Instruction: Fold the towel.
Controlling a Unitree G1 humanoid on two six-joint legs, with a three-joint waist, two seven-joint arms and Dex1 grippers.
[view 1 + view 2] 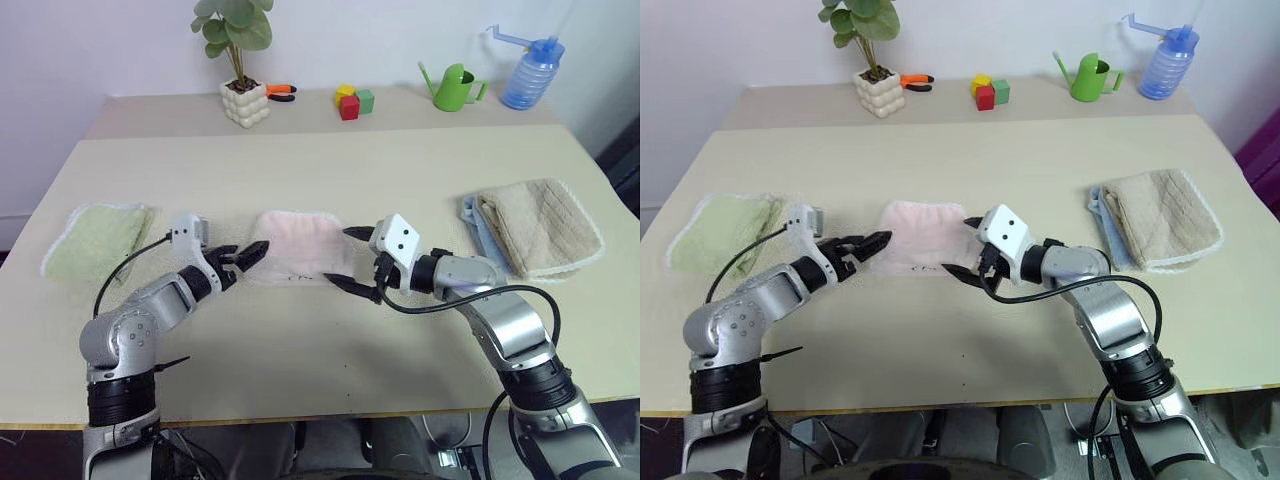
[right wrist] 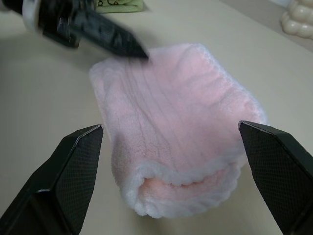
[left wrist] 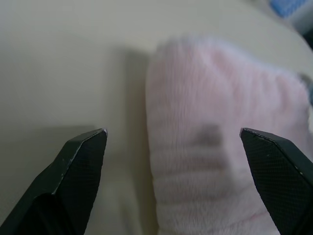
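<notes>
Left eye view: the towel (image 1: 297, 246) was seen folded on the table (image 1: 320, 170) between the left gripper (image 1: 243, 260) and right gripper (image 1: 349, 259) — both spread, empty. Right wrist view: soft, light, limp — best pinched at its doubled edge.

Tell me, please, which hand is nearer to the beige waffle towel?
Right. The right hand hangs open at the pink towel's right edge, toward the beige waffle towel; the left hand is open at its far left edge.
</notes>
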